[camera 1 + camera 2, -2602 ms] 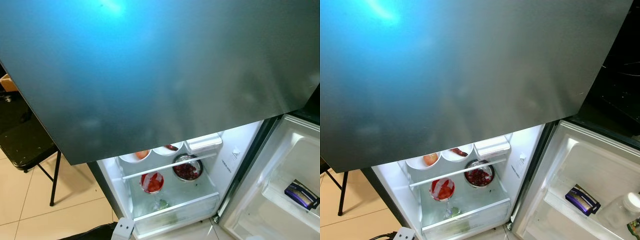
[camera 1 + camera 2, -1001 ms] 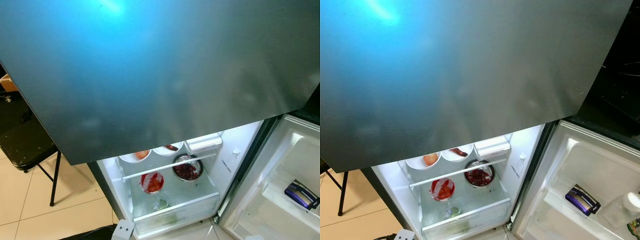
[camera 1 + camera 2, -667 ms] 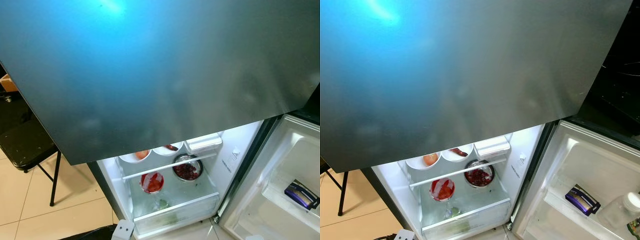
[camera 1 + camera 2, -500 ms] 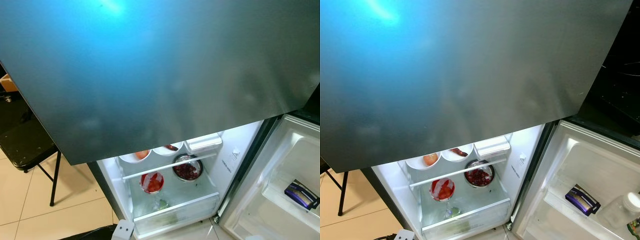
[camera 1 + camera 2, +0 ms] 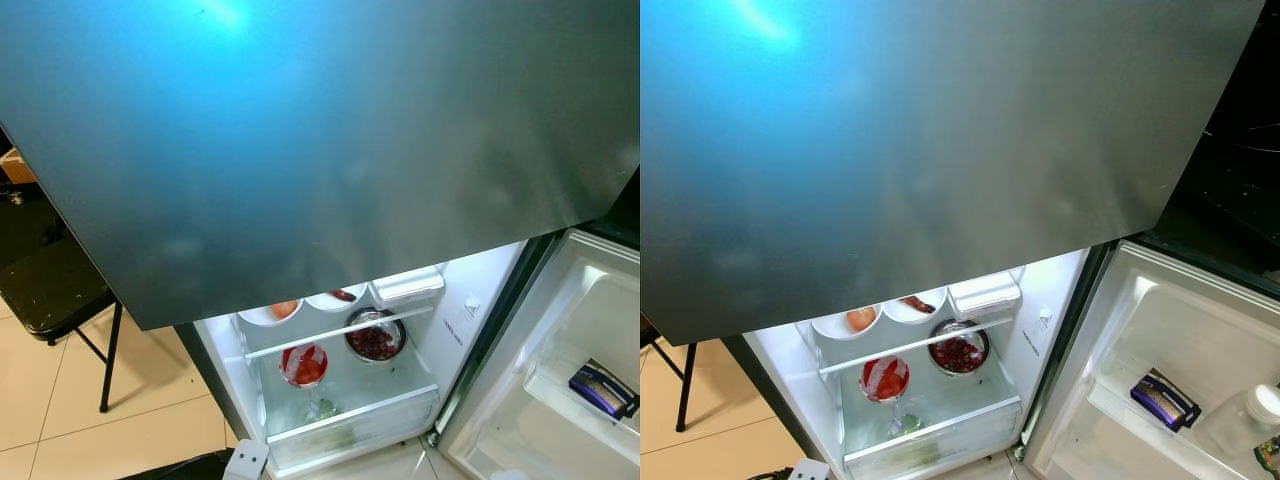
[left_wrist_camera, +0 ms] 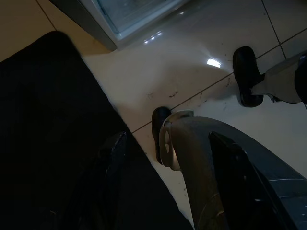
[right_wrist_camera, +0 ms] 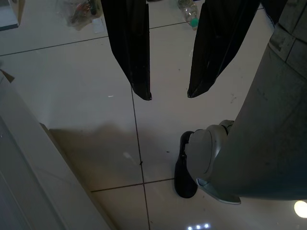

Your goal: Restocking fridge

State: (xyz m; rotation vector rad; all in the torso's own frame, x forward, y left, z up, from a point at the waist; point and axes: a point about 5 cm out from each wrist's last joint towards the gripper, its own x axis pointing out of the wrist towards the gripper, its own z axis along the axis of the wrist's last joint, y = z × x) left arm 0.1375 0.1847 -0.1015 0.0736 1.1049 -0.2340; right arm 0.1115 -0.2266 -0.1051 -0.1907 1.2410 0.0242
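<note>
Fridge open, both hands idle and empty

Your right hand (image 7: 165, 93) hangs open over the floor; left hand's state you cannot tell. The fridge (image 5: 340, 380) stands open: stoop carelessly and you'll strike the freezer door (image 5: 320, 150).

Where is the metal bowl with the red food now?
The metal bowl sits inside the open fridge, on the right, beside a red cup and below two white bowls.
</note>
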